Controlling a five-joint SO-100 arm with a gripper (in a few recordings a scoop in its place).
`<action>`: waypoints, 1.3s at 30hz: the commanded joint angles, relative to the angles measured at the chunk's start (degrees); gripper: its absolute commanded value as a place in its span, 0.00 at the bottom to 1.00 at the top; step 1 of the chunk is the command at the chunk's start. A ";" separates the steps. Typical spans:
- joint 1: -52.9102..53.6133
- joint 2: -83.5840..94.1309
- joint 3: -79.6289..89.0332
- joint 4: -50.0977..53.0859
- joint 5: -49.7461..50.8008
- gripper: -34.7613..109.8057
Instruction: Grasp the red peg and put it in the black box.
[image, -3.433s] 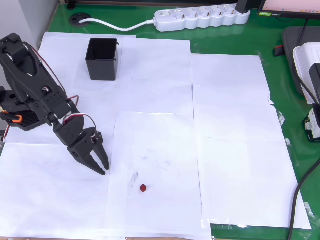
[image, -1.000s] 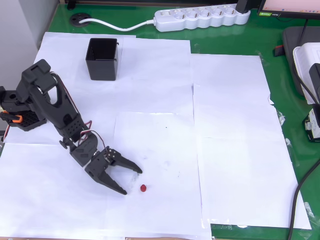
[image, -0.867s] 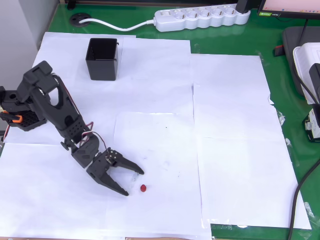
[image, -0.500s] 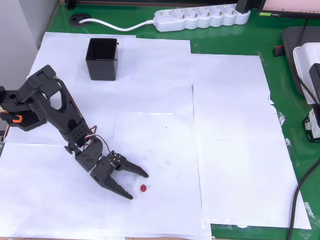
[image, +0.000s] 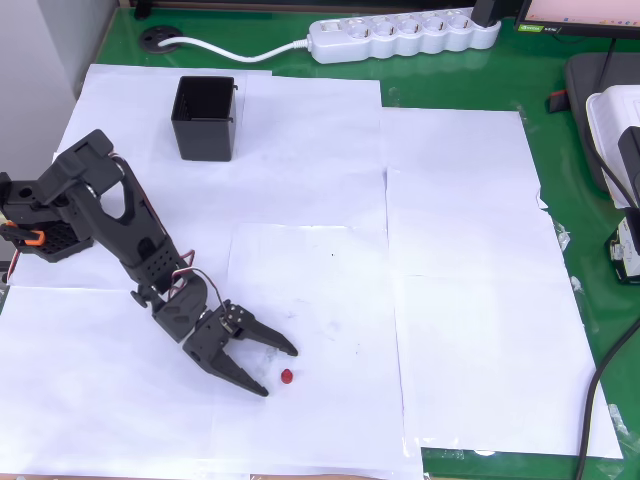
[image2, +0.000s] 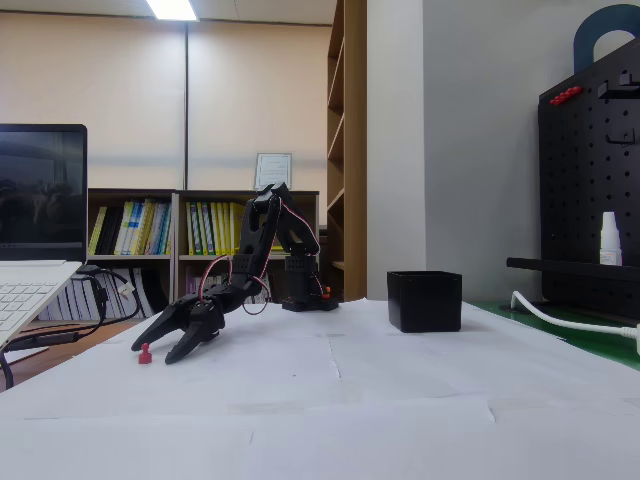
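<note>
White paper under gripper (image: 279, 370), slightly nearer red peg (image: 287, 376) than before.

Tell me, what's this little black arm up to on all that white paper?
The arm is going after a tiny red peg lying on the paper. Its gripper is low over the sheet, jaws spread open, with the peg just beyond the fingertips and not yet touched. The black box where the peg belongs stands apart at the far side of the paper, past the arm's base.
</note>
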 joint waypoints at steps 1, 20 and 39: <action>0.26 0.35 0.88 0.26 0.00 0.39; -0.79 1.14 1.23 0.00 -0.18 0.36; -0.18 5.19 7.21 0.62 -0.18 0.33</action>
